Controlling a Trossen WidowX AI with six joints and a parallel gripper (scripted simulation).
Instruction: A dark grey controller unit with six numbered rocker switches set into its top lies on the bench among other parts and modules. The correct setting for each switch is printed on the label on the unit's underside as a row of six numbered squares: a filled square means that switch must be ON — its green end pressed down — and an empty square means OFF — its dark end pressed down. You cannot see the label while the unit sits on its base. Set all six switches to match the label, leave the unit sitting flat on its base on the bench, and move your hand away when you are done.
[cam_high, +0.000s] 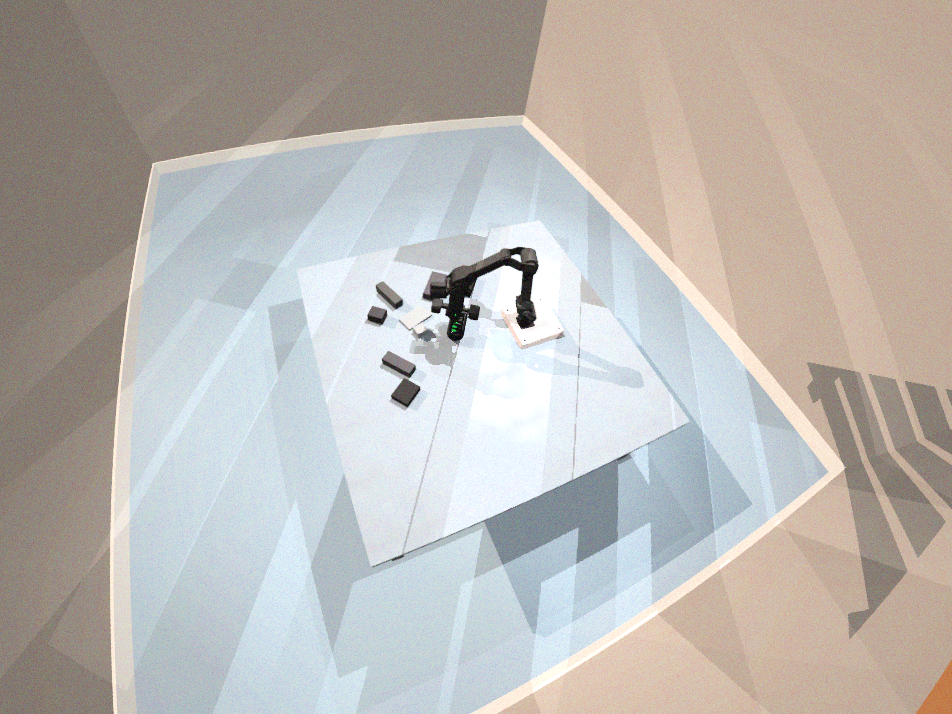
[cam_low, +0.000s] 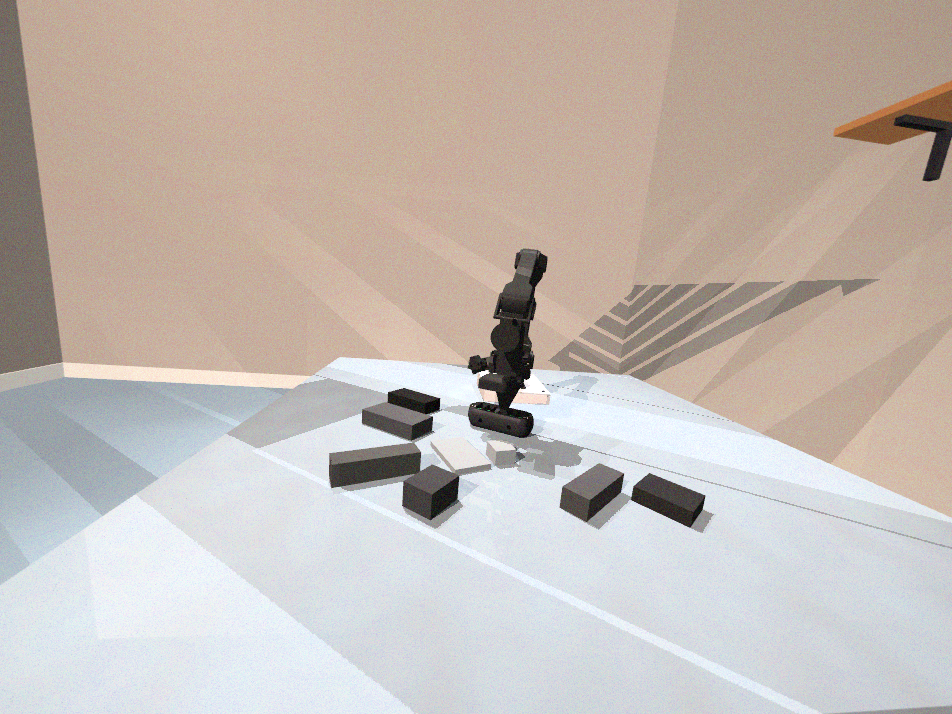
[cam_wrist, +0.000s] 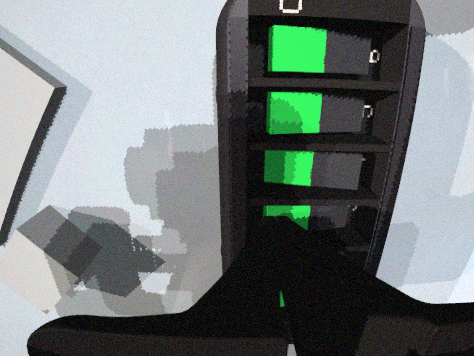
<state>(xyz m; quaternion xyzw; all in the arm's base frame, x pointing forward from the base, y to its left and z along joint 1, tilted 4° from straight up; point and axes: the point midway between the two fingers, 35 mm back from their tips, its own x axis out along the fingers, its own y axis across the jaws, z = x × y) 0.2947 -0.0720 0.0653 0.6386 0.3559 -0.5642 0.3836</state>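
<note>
The dark grey controller unit (cam_high: 456, 333) (cam_low: 500, 421) (cam_wrist: 233, 175) sits on its base on the bench. In the wrist view, four rocker switches show in part, green ends left and dark ends right. A sliver of green shows lower down. I cannot tell surely which ends are pressed. The label underneath is hidden. My gripper (cam_high: 459, 312) (cam_low: 505, 407) (cam_wrist: 286, 220) is shut and empty, pointing down. Its tips are at the unit's top, over the fourth visible switch in the wrist view, and hide the switches beyond. I cannot tell whether they touch.
A pale flat plate (cam_high: 416, 318) (cam_low: 459, 454) (cam_wrist: 22, 120) and a small pale block (cam_low: 501, 453) (cam_wrist: 32, 280) lie beside the unit. Several dark blocks lie around, among them a long one (cam_high: 389, 295) (cam_low: 374, 464) and a cube-like one (cam_high: 376, 314) (cam_low: 430, 491). The arm stands on a white base (cam_high: 542, 335).
</note>
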